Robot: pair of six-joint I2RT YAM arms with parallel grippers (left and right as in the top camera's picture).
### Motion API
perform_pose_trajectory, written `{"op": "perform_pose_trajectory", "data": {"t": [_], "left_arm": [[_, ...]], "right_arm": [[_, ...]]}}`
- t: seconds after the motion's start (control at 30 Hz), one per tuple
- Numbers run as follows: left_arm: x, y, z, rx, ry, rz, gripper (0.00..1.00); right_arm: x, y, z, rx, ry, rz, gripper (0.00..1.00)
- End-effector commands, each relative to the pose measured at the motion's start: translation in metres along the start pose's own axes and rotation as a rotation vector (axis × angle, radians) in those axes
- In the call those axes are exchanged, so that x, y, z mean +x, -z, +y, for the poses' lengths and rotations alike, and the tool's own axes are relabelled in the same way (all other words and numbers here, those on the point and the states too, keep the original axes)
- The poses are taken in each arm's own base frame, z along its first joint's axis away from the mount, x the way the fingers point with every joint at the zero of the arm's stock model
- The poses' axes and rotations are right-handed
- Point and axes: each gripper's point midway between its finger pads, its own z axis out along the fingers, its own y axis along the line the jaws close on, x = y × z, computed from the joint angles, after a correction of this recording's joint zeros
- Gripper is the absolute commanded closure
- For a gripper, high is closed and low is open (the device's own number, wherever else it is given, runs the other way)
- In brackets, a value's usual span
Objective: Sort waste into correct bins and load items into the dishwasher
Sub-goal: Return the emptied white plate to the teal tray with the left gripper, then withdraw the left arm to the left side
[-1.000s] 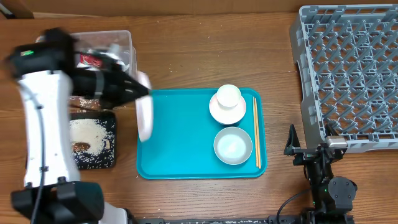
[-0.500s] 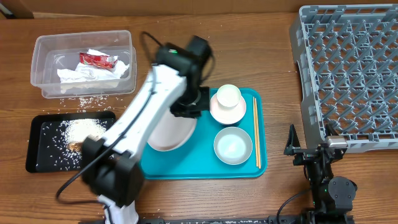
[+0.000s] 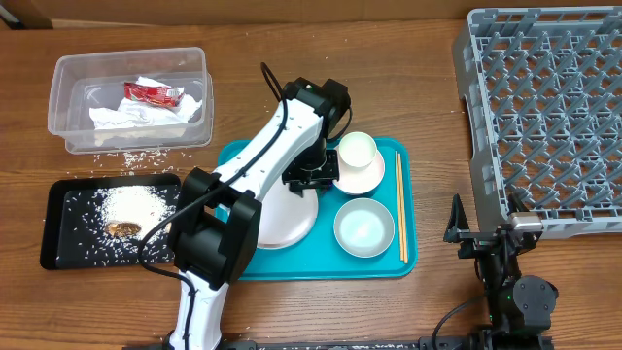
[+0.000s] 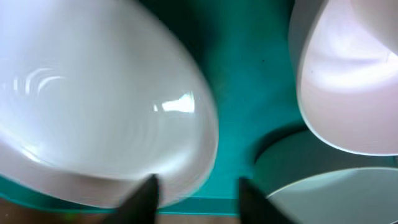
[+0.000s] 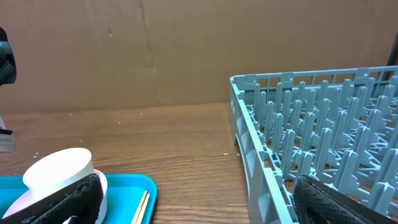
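1. The left gripper (image 4: 198, 199) is released, its fingers spread just above the white plate (image 3: 284, 219), which sits mid-frame on the teal tray (image 3: 321, 262).
2. The right gripper (image 5: 205, 208) is at lower right, fingers wide apart and empty, beside the grey dish rack (image 3: 544, 117).

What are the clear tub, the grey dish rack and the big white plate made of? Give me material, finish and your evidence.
The clear tub looks like thin see-through plastic, slightly cloudy; the table shows through its base. The dish rack looks like moulded grey plastic, matte, one uniform peg lattice. The plate is probably glazed ceramic, possibly melamine: glossy white with sharp highlights.
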Motion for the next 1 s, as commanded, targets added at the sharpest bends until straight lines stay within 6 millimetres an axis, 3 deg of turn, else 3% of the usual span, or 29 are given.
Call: {"op": "perform_pose_trajectory", "data": {"t": [0.0,0.1,0.2,0.37,0.5,0.6,0.63,0.67,0.77,0.97], "left_arm": [[-0.004,0.001,0.002,-0.005,0.008,-0.008,0.23],[-0.006,0.006,0.004,0.005,0.015,-0.019,0.24],[-0.013,0.026,0.009,0.038,0.036,-0.06,0.25],[-0.035,0.097,0.037,0.129,0.099,-0.231,0.27],[-0.052,0.162,0.1,0.155,0.263,-0.425,0.26],[-0.053,0.198,0.157,0.195,0.408,-0.524,0.24],[-0.052,0.205,0.176,0.202,0.46,-0.545,0.09],[-0.051,0.211,0.195,0.206,0.507,-0.562,0.0],[-0.047,0.217,0.243,0.213,0.63,-0.587,0.0],[-0.037,0.207,0.298,0.205,0.783,-0.542,0.0]], "right_arm": [[0.002,0.0,0.0,0.003,0.004,-0.005,0.0],[0.002,0.0,0.0,0.003,0.004,-0.005,0.0],[0.002,0.0,0.0,0.003,0.004,-0.005,0.0],[0.002,0.0,0.0,0.003,0.004,-0.005,0.0],[0.002,0.0,0.0,0.003,0.004,-0.005,0.0],[0.002,0.0,0.0,0.003,0.004,-0.005,0.0],[0.002,0.0,0.0,0.003,0.004,-0.005,0.0],[0.002,0.0,0.0,0.003,0.004,-0.005,0.0],[0.002,0.0,0.0,0.003,0.004,-0.005,0.0],[-0.003,0.0,-0.003,0.019,0.005,-0.025,0.0]]}}
